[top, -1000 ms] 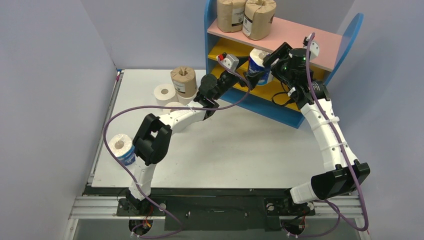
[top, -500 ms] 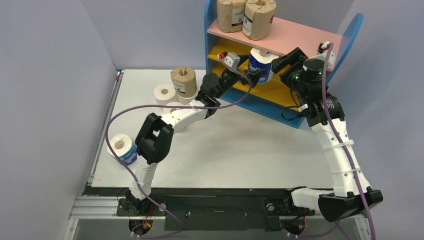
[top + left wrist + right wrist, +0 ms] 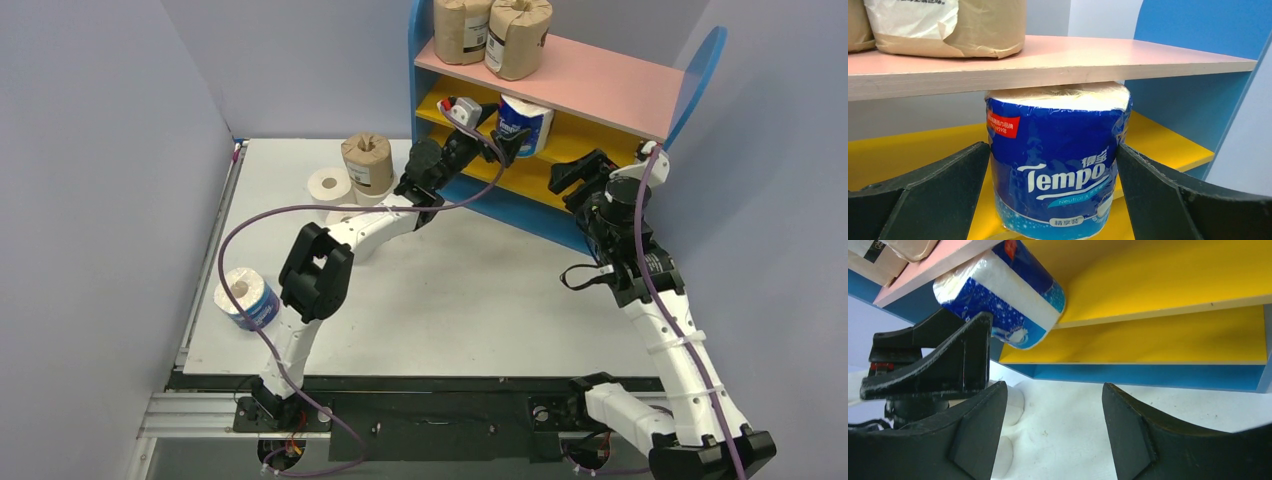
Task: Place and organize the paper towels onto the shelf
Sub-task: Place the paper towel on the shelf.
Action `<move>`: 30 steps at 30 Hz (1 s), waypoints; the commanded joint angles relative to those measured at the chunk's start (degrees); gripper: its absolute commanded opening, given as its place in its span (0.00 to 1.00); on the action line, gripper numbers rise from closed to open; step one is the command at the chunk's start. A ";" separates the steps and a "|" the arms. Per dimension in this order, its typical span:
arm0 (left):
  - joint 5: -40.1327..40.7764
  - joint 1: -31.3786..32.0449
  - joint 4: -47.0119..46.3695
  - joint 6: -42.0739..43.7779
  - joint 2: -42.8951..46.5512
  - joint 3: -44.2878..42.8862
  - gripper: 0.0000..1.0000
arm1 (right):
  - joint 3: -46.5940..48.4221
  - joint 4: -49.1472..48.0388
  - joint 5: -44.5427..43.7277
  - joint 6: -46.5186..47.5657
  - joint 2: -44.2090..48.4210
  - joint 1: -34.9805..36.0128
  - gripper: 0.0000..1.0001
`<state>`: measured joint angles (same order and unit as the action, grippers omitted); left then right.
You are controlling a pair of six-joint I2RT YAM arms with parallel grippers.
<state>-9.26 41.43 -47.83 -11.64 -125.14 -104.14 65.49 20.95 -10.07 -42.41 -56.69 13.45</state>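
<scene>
A blue-and-white Tempo paper towel roll [image 3: 524, 122] [image 3: 1058, 160] [image 3: 1003, 297] stands at the front edge of the shelf's middle yellow board [image 3: 590, 140], its top against the pink top board [image 3: 600, 85] [image 3: 1048, 60]. Its bottom overhangs the yellow edge a little. My left gripper [image 3: 508, 136] [image 3: 1052, 148] is open around it, a finger at each side. My right gripper [image 3: 577, 172] [image 3: 1053, 387] hangs open and empty in front of the shelf, below and right of the roll. Two brown-wrapped rolls [image 3: 462, 28] [image 3: 517, 36] stand on the pink board.
On the table left of the shelf stand a brown-wrapped roll [image 3: 367, 160] and a white roll [image 3: 328, 185]; another white roll [image 3: 345, 212] is half hidden behind my left arm. A second Tempo roll [image 3: 245, 297] lies by the left arm's elbow near the table's left edge. Blue side panels [image 3: 702, 65] bound the shelf.
My right gripper has drawn back down and to the right, away from the Tempo roll. My left gripper has stayed open around the roll, under the pink board.
</scene>
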 commanded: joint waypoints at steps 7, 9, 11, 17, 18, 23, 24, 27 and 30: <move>2.05 -1.29 2.48 -0.99 -3.45 -6.70 0.97 | -7.47 -7.67 0.44 1.69 6.34 0.27 0.65; 2.25 -1.33 2.86 -0.94 -3.87 -7.43 0.97 | -8.58 -8.22 1.11 1.58 6.97 0.59 0.65; 2.29 -1.35 3.18 -0.86 -4.10 -8.03 0.97 | -9.75 -8.80 1.71 1.67 7.52 0.99 0.65; 2.42 -1.56 2.84 -1.11 -3.28 -7.43 0.97 | -11.45 -9.54 1.83 2.61 8.27 2.01 0.65; 2.41 -1.54 2.35 -1.06 -2.92 -7.06 0.97 | -11.71 -9.75 1.77 2.82 8.55 2.19 0.65; 1.72 -1.60 0.87 -0.87 0.32 -3.56 0.97 | -13.48 -13.09 -0.62 3.11 9.58 3.35 0.66; 1.71 -1.59 0.34 -0.86 0.86 -2.97 0.97 | -14.48 -14.70 -0.95 3.23 9.97 3.84 0.68; 1.55 -1.66 -0.58 -0.73 3.91 0.27 0.96 | -15.81 -16.66 -3.22 4.64 10.54 4.49 0.81; 2.26 -1.59 -1.54 -1.06 6.86 4.61 0.96 | -13.41 -12.48 -5.95 6.15 9.65 4.99 0.83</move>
<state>-7.68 40.34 -45.23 -12.84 -126.15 -103.00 50.11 9.67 -11.33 -38.94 -46.87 17.76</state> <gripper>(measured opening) 0.966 0.819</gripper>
